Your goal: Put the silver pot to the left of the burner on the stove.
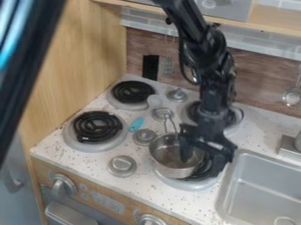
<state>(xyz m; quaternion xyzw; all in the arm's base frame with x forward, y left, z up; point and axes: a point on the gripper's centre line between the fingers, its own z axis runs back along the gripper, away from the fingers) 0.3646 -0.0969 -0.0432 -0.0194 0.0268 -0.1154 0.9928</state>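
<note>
The silver pot [167, 157] sits partly over the near right burner [189, 185], its handle [169, 122] towards the back. The gripper [201, 165] hangs at its right side, jaws parted, one dipping inside the rim and one outside, probably so that closing would pinch the wall for a leftward move; no firm hold shows.

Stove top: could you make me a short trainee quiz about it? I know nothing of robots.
1. True or false: the robot's tool is at the silver pot.
2. Where does the pot sit, as this view shows it?
A) back left burner
B) front right burner
C) front left burner
3. Fill in: the sink lies to the ____ of the pot in the picture.

Key: 1. true; 2. B; 3. right
</note>
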